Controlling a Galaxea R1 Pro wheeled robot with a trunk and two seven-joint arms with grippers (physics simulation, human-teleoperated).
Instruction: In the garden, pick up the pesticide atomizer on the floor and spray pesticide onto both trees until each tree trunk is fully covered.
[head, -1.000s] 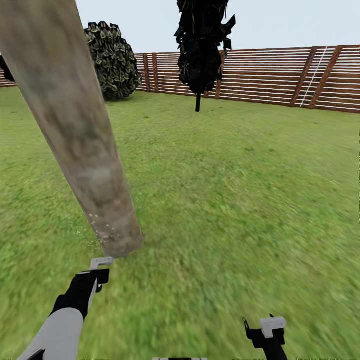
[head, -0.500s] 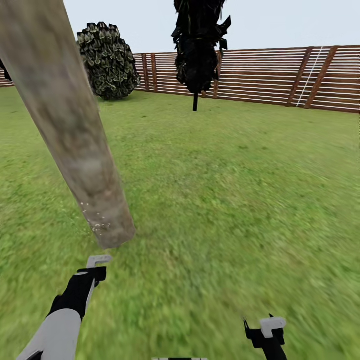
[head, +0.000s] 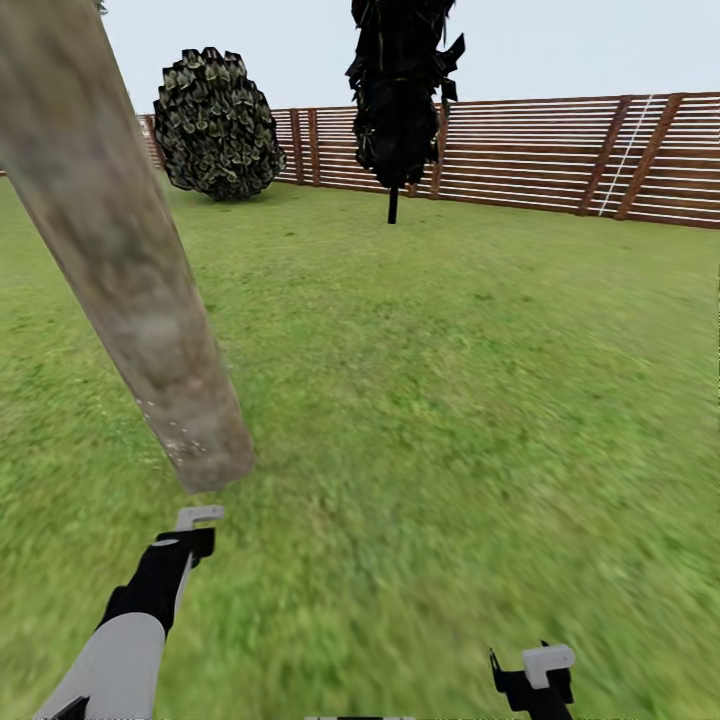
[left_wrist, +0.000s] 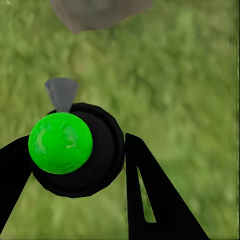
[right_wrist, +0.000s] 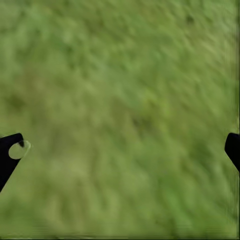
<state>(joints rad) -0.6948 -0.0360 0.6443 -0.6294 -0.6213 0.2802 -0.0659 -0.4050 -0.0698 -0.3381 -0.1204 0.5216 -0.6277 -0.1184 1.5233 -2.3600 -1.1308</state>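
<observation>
Legible text: none that I can find. No labels, brands, numbers or signs on tree trunk (head: 130, 270), wooden fence (head: 560, 160), grass (head: 450, 400). Green-and-black atomizer (left_wrist: 67, 147) in left hand (left_wrist: 75, 175): no marking readable from my feed.

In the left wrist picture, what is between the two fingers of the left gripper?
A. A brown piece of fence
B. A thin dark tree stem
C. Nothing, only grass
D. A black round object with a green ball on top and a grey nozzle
D: the left gripper is shut on the atomizer, a black round body with a green ball, its grey nozzle pointing toward the tree trunk.
</observation>
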